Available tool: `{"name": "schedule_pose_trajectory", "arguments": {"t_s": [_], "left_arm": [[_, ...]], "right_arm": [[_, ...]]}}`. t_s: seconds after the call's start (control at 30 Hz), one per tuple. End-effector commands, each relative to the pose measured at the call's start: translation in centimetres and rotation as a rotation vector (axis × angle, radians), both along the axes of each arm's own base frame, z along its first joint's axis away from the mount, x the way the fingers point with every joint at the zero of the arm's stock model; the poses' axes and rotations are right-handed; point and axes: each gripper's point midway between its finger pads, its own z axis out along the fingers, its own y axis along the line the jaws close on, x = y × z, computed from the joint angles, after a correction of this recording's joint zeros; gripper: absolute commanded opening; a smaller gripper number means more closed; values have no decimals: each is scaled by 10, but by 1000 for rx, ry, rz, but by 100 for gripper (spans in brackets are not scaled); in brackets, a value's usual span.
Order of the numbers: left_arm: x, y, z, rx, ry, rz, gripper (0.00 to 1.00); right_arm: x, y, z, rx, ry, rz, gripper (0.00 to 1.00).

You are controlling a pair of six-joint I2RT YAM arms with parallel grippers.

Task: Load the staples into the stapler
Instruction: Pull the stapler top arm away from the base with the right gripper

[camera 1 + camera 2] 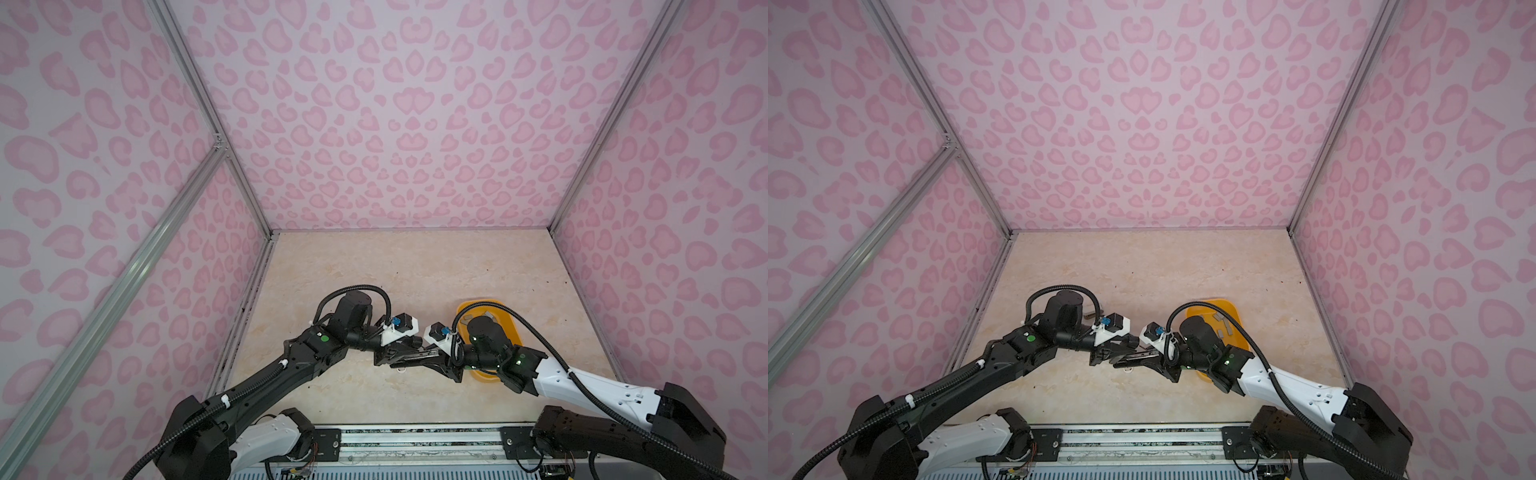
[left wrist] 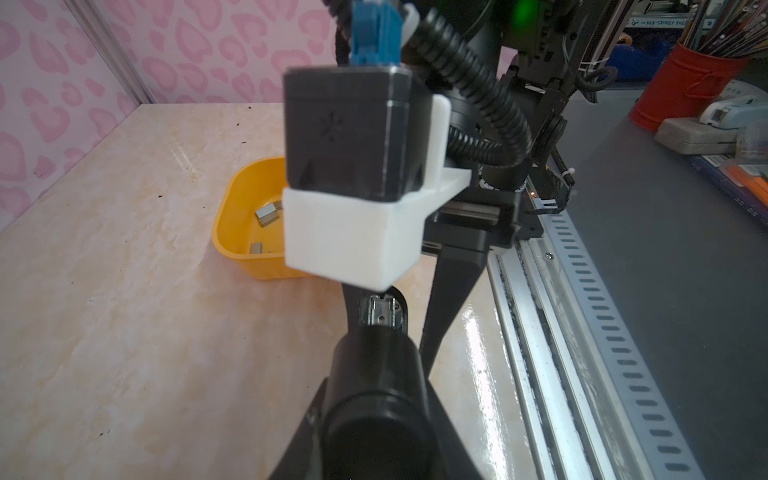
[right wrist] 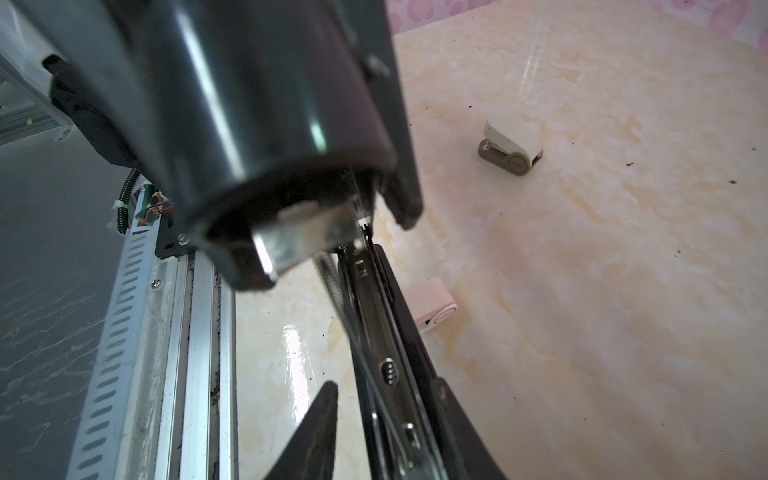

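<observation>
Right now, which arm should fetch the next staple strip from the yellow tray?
Right. The yellow tray with the staples lies close beside the right gripper, under that arm. The left gripper is shut on the black stapler and can steady it. The right's jaws straddle the stapler, so back off first.

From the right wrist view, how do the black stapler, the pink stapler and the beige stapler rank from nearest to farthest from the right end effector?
1. Black stapler: runs between the fingers of the right end effector.
2. Pink stapler: on the table, close beside it.
3. Beige stapler: farthest, farther out on the table.
</observation>
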Motion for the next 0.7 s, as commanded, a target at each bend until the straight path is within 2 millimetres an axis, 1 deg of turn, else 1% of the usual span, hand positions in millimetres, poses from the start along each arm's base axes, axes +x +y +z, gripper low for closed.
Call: {"name": "schedule_pose_trajectory", "arguments": {"t_s": [0.0,0.07,0.13,0.17,0.33,0.43,0.53,0.6,0.67], "left_arm": [[4,-8,35,-126,-100,-36,4],[1,-8,37,-136,-97,-51,4],[-2,-8,41,-149,-101,-68,4],[-3,-8,41,-152,-100,-72,4],[-6,-7,43,-158,-99,-85,4],[-6,-7,44,-160,-101,-88,4],[-5,-6,45,-167,-105,-91,4],[-3,-3,50,-185,-113,-90,4],[0,1,59,-209,-131,-83,4]], "right_arm": [[-7,-1,-4,-9,5,29,37],[-8,-1,-2,-6,-3,30,33],[-8,-1,-2,-4,-8,35,25],[-9,-1,-3,-4,-10,36,22],[-9,1,-3,-2,-11,44,17],[-10,2,-2,0,-14,52,11],[-11,2,0,7,-20,59,3],[-11,2,1,20,-25,59,0],[-11,2,0,25,-29,55,0]]}}
